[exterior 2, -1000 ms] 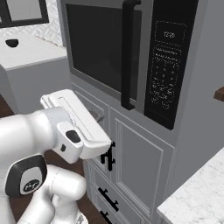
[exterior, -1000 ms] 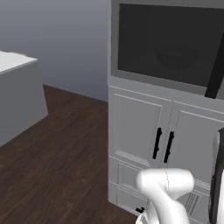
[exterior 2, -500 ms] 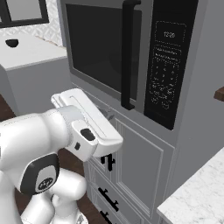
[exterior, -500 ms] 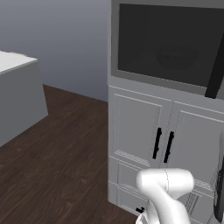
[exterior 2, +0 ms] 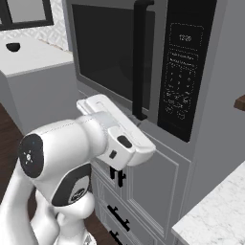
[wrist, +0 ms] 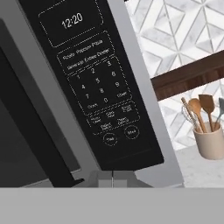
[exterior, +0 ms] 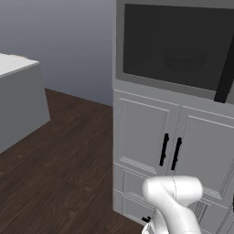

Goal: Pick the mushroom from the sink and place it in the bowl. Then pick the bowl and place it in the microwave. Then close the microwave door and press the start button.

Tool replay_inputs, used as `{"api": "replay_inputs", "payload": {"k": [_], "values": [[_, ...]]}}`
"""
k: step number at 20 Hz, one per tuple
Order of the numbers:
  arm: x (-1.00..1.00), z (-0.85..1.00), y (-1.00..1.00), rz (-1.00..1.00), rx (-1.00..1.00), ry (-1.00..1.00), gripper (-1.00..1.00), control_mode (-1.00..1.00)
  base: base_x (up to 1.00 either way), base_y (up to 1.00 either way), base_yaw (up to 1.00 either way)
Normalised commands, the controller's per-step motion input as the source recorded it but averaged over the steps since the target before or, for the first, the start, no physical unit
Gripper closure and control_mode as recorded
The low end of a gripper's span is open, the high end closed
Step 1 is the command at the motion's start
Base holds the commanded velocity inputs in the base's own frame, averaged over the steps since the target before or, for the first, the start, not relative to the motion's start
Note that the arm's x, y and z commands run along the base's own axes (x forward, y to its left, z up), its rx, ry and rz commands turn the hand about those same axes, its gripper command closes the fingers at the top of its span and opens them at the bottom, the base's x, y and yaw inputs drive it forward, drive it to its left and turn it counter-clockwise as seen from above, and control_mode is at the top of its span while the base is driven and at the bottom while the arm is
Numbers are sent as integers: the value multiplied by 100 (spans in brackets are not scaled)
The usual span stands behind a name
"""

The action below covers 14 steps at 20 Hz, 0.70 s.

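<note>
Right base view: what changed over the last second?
The arm's white hand link swung up and rightward, toward the microwave's keypad. Nothing was grasped or released; the claw is shut. The microwave door stayed closed, and the cabinets below look unchanged. The hand view looks onto the keypad, with the clock reading 12:20.

Pretty clearly a home kitchen: built-in microwave point(exterior 2: 143, 72) over grey cabinets point(exterior: 173, 146), marble counter point(exterior 2: 215, 215), probably a utensil crock point(wrist: 211, 139).
</note>
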Motion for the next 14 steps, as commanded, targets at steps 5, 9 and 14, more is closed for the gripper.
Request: {"api": "replay_inputs", "payload": {"k": [5, 9, 14], "values": [[26, 0, -30, 5, 2, 0, 100, -100, 0, 0, 0], [23, -2, -27, 4, 0, 0, 100, -100, 0, 0, 0], [11, -15, -31, 3, 0, -2, 100, -100, 0, 0, 0]]}}
